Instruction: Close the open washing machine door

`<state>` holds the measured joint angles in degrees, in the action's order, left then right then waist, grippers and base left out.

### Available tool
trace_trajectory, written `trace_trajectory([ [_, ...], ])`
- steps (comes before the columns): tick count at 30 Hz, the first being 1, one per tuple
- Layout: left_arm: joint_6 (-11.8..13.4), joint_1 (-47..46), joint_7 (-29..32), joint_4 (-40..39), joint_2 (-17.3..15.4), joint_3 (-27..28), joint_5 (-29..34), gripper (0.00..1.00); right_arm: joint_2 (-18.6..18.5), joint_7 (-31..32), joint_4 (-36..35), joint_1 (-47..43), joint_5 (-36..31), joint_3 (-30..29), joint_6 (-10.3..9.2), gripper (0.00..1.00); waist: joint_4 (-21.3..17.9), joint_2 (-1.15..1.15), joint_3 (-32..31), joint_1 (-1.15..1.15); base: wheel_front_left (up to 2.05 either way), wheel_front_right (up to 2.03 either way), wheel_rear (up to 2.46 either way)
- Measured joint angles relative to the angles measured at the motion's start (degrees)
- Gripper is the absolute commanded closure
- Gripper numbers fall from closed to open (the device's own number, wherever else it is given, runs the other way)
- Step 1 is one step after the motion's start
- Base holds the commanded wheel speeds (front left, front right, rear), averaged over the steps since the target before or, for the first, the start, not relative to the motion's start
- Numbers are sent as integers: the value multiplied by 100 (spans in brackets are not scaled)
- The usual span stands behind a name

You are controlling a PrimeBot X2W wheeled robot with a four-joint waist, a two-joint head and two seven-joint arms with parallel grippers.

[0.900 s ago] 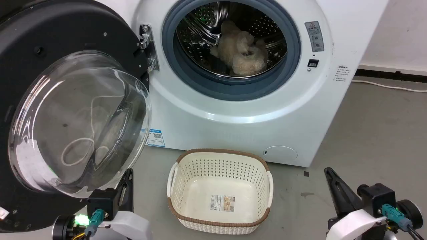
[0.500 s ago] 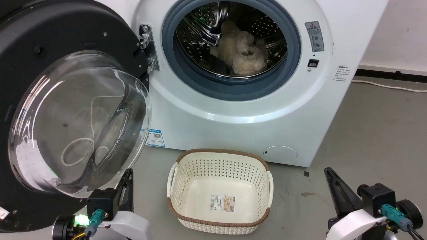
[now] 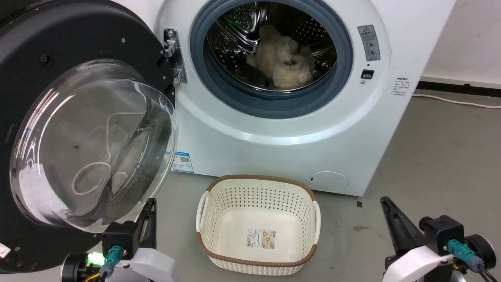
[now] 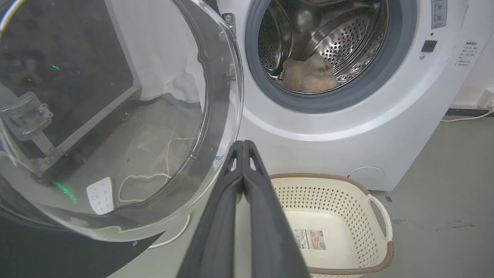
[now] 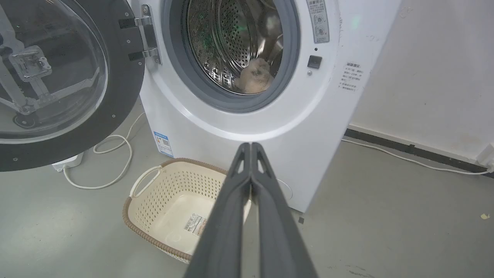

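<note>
left gripper (image 4: 244, 143), clenched on nothing, sits near the washing machine door (image 3: 88, 133), which hangs swung open left of the drum opening (image 3: 270, 58); right gripper (image 5: 251, 146) likewise clenched, empty; step in hand: pre-contact; next move likely needs a push behind the door's free edge.

Cream perforated basket (image 3: 258, 192) with brown woven rim sits on grey floor (image 3: 430, 164), just before white washer front (image 3: 274, 152). Beige fluffy item (image 3: 282, 58) lies in steel drum (image 3: 235, 27). White cable (image 3: 454, 102) runs along far wall.
</note>
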<state>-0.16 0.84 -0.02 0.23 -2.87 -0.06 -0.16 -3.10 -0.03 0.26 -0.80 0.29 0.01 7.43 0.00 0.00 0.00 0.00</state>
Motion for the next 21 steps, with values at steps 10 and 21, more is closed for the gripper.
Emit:
trace_trajectory([
  [10,-1,4,-11,5,-1,-30,0,0,0,-10,9,-4,26,-3,0,0,5,0,1,0,0,0,0],
  [21,5,4,-155,-1,-24,-105,0,0,-1,-153,20,-12,73,4,0,0,134,0,-26,0,0,0,0],
])
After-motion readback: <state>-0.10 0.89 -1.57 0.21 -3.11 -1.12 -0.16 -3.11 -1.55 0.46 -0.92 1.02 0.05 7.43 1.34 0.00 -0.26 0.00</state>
